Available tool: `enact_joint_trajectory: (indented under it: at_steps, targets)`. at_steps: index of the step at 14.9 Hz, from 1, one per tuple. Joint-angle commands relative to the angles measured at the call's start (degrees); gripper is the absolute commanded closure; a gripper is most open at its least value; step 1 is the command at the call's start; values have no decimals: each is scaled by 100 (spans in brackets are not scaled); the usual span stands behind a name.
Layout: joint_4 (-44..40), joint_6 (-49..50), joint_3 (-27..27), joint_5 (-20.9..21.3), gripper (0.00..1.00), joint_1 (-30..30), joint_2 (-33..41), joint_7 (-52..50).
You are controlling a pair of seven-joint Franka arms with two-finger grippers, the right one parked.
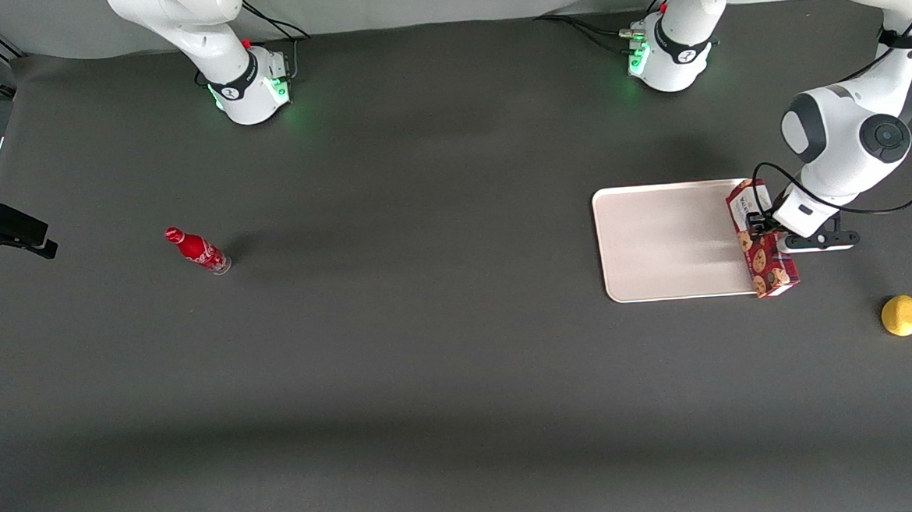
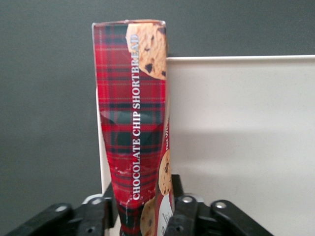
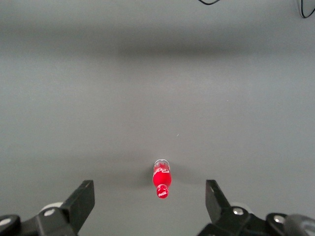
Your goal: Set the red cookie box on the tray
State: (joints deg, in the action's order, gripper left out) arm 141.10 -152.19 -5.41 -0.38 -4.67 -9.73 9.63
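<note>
Gripper (image 1: 761, 230) opening around red cookie box (image 1: 764, 249), fingers (image 2: 184, 216) releasing it. Box sits at the tray (image 1: 662, 237) edge, possibly just off the surface.

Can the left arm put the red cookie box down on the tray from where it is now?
Probably yes. The gripper is opening around the red cookie box, which is at the edge of the tray toward the working arm. The tray's surface beside it is bare.

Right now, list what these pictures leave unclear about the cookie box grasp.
- Front view: whether the red cookie box rests on the tray or hangs above its rim.
- Left wrist view: the box's end, hidden between the gripper fingers.
- The box's underside shows in no view.
</note>
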Motion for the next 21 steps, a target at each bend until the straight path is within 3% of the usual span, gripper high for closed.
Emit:
enact_joint_trajectory:
  at_steps: [1, 9, 16, 21]
  targets:
    - [-161, 119, -4, -76, 0, -17, 226, 136]
    - [-2594, 2964, 48, -137, 0, 36, 296, 13]
    - [-4755, 5275, 681, -120, 0, 54, 314, -585]
    - [-5444, 5973, 918, -67, 0, 229, 515, -761]
